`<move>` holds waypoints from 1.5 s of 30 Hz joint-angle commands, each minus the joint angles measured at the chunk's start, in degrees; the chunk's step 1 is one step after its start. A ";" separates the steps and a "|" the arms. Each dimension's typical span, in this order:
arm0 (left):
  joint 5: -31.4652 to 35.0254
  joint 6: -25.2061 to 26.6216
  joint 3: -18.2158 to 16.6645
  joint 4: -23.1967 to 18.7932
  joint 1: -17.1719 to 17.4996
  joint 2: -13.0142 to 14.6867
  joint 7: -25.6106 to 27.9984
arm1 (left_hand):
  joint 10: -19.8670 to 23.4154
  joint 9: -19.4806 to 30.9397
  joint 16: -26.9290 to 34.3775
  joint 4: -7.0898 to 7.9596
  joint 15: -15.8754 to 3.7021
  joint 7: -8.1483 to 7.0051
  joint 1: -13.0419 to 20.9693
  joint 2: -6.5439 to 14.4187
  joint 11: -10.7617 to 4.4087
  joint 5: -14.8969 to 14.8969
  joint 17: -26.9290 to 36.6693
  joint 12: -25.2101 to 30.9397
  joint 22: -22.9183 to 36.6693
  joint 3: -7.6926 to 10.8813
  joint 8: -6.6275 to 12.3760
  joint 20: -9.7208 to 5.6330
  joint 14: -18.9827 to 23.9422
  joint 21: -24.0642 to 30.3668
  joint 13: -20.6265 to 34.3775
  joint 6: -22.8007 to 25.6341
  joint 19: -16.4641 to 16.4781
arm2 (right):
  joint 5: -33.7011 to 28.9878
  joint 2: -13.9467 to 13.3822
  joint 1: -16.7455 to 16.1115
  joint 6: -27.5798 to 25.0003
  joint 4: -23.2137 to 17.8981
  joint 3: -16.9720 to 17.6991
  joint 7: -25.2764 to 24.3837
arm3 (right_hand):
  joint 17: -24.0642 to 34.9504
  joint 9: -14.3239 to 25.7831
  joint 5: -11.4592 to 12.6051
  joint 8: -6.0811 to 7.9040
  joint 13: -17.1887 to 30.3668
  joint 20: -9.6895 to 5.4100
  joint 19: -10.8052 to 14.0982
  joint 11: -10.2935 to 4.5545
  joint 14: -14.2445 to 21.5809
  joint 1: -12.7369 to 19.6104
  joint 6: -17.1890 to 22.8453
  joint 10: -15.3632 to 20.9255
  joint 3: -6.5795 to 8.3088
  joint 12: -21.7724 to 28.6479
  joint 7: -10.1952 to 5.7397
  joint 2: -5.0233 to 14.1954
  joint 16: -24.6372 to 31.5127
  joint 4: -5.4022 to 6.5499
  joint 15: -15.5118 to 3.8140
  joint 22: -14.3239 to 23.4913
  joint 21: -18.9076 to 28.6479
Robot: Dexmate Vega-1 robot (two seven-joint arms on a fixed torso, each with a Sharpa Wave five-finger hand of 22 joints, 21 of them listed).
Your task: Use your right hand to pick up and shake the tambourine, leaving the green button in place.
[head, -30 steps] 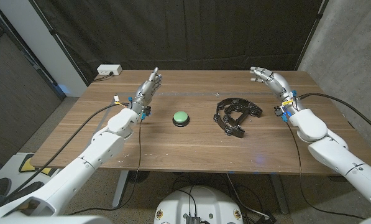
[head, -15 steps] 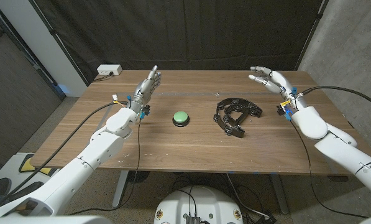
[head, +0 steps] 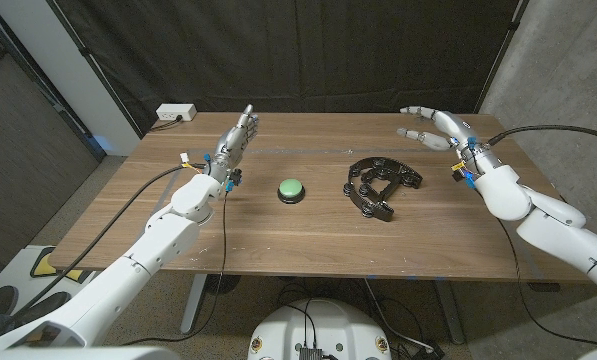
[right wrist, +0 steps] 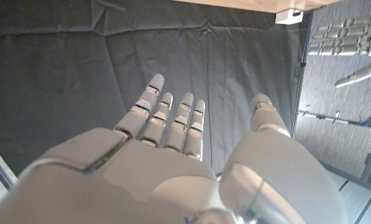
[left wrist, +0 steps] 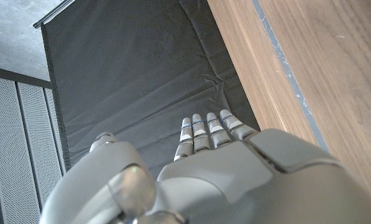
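Note:
A black half-moon tambourine (head: 376, 184) with metal jingles lies on the wooden table (head: 278, 240), right of centre. The green button (head: 292, 189) on its dark base sits at the middle, left of the tambourine. My right hand (head: 440, 128) hovers above the far right part of the table, fingers spread and pointing left, holding nothing; it is behind and to the right of the tambourine, apart from it. The right wrist view has that hand (right wrist: 173, 162) against the black curtain. My left hand (head: 237, 142) is held level at the far left with fingers straight, empty, also seen as the hand (left wrist: 216, 168) in the left wrist view.
A white power strip (head: 176, 113) sits at the table's far left corner. A black curtain (head: 298, 50) hangs behind the table. A concrete wall (head: 568, 80) stands to the right. Cables trail from both wrists across the table.
My right hand has turned, its fingers now pointing left over the table; the forearm swung outward to the right. The left arm, button and tambourine have not moved.

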 commanded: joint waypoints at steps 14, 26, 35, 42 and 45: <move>0.03 1.64 -0.48 -2.57 1.76 0.33 2.05 | -0.58 0.24 -0.32 0.17 0.11 -0.64 0.51 0.46 -0.37 -0.21 0.23 -0.72 0.10 -0.34 -0.42 0.95 0.34 -0.68 0.18 0.78 -0.20 | -15.43 -9.03 2.50 -3.39 -4.19 -3.96 2.61 | 0.22 0.09 0.02 -0.14 0.12 -6.39 0.38 -1.13 0.09 4.50 1.55 0.27 2.21 -0.44 -2.04 1.16 -0.36 0.18 -4.72 0.27 -1.23; -0.24 3.07 -0.73 -3.76 2.68 0.80 2.97 | -0.57 0.26 -0.41 0.16 -0.18 -0.84 0.63 0.63 -0.64 -0.24 0.24 -0.86 0.11 -0.38 -0.55 0.98 0.38 -0.84 0.19 0.88 -0.18 | -17.54 -11.08 3.98 -0.45 -3.87 -5.57 3.64 | 0.85 0.10 -2.19 0.59 0.22 -9.20 11.35 0.95 10.68 7.91 7.95 8.57 4.07 1.65 0.61 1.81 2.18 1.35 -7.49 0.73 1.02; -0.02 3.66 -0.58 -4.33 2.60 0.99 3.15 | -0.52 0.28 -0.45 0.13 -0.25 -0.93 0.86 0.97 -0.68 -0.28 0.25 -0.99 0.12 -0.31 -0.69 0.85 0.52 -0.96 0.21 0.94 -0.11 | -20.69 -13.06 5.46 0.15 -4.51 -6.85 6.41 | 0.80 0.14 -2.66 -0.56 0.19 -9.13 9.89 0.30 8.26 8.83 6.47 6.74 4.50 0.38 0.28 1.78 0.53 1.30 -7.40 0.70 -0.17; 0.15 3.06 -0.61 -4.27 2.82 0.74 3.30 | -0.47 0.29 -0.48 0.10 -0.25 -1.01 1.04 1.19 -0.61 -0.31 0.26 -1.06 0.13 -0.26 -0.78 0.76 0.61 -1.05 0.21 0.98 -0.07 | -23.46 -14.06 6.94 -0.50 -4.91 -8.32 9.83 | 0.83 0.20 -2.82 -1.51 0.28 -8.10 7.35 0.54 5.18 8.79 4.60 5.07 4.44 -0.62 0.69 1.34 -0.56 1.54 -6.18 0.67 -1.83; 0.12 3.07 -0.65 -4.29 2.94 0.71 3.40 | -0.44 0.29 -0.49 0.09 -0.29 -0.98 1.10 1.26 -0.62 -0.33 0.26 -1.08 0.13 -0.25 -0.80 0.75 0.65 -1.08 0.22 1.04 -0.06 | -24.39 -14.47 7.32 -0.49 -5.28 -8.81 10.78 | 0.82 0.21 -2.80 -1.70 0.30 -8.12 7.12 0.67 4.78 8.97 4.08 4.59 4.52 -0.84 0.84 1.31 -0.62 1.47 -6.15 0.66 -2.04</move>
